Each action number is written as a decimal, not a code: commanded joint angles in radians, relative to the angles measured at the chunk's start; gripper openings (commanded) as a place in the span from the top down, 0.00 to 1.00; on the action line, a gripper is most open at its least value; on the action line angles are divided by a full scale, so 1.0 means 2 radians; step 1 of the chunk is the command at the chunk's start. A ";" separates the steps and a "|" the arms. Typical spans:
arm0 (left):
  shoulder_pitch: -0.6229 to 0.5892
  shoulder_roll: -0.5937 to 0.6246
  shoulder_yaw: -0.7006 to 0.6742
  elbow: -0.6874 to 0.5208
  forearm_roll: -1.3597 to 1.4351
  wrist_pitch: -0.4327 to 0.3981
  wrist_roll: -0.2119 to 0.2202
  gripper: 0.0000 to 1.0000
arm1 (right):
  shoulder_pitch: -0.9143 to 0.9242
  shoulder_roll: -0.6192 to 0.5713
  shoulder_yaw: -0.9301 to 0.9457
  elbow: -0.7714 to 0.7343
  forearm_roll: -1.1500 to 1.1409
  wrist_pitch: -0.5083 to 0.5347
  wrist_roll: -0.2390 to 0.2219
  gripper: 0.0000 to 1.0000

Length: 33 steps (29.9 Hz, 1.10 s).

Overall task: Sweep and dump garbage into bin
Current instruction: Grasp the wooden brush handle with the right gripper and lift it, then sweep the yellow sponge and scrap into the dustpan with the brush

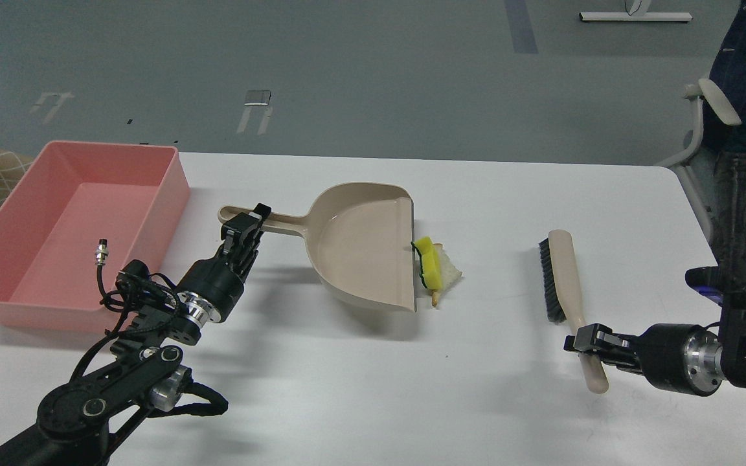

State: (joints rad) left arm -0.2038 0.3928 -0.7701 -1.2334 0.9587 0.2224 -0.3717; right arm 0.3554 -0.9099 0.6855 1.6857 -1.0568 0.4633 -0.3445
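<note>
White table (360, 388), grey floor (360, 77), office chair (703, 129) at right

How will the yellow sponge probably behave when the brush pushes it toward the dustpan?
The sponge looks soft and light, so it will probably slide easily, perhaps compress a little. It stands on its narrow edge against the bread slice, so it may tip over. It already touches the lip of the dustpan, so a short push from the brush should be enough.

A beige dustpan (360, 243) is held a little above a white table (347, 401), sponge (427, 263) and bread (449, 273) at its lip.
</note>
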 commanded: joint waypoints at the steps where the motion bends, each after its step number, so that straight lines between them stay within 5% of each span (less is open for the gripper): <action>1: 0.000 0.000 0.000 0.000 0.000 0.000 -0.001 1.00 | 0.003 0.000 0.001 0.006 0.001 0.000 -0.003 1.00; 33: 0.005 0.032 0.006 0.012 0.081 0.009 0.003 1.00 | 0.035 0.065 0.002 -0.011 0.015 0.013 -0.008 1.00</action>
State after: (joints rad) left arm -0.1916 0.4553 -0.7574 -1.2088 1.1196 0.2359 -0.3651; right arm 0.4235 -0.8006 0.6913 1.6736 -1.0323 0.4888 -0.3606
